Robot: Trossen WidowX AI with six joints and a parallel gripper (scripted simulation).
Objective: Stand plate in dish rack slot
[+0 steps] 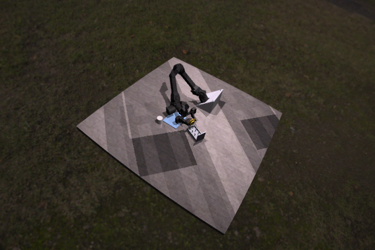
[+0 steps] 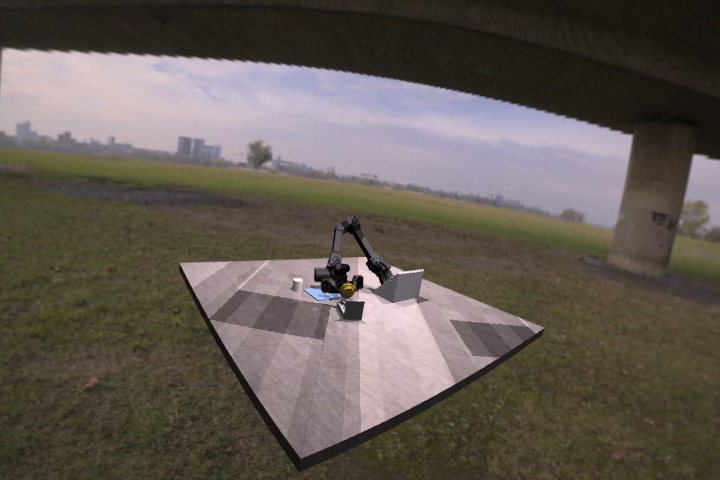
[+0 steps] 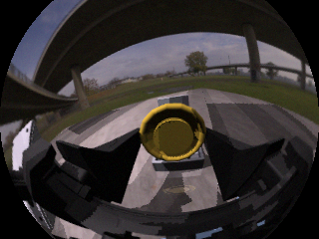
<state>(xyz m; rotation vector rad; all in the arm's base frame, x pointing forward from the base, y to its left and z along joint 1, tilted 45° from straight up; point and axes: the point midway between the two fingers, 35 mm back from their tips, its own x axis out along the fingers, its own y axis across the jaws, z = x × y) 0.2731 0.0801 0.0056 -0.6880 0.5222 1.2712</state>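
The yellow plate (image 1: 191,121) (image 2: 347,290) (image 3: 174,136) is held on edge, roughly upright, in the air. My gripper (image 1: 190,120) (image 2: 348,289) (image 3: 172,131) is shut on it, one finger at each side of its rim. The small grey-white dish rack (image 1: 201,136) (image 2: 354,310) (image 3: 178,164) stands on the table just beyond and below the plate. Its dark pegs and raised end panel show in the top view. In the wrist view the plate hides most of the rack and its slots. A gap between plate and rack shows in the exterior view.
A light blue flat mat (image 1: 171,121) (image 2: 317,293) lies under the gripper side of the arm. A white cylinder (image 1: 159,119) (image 2: 297,284) stands beside the mat. A grey-white wedge-shaped block (image 1: 213,99) (image 2: 407,285) stands by the arm's base.
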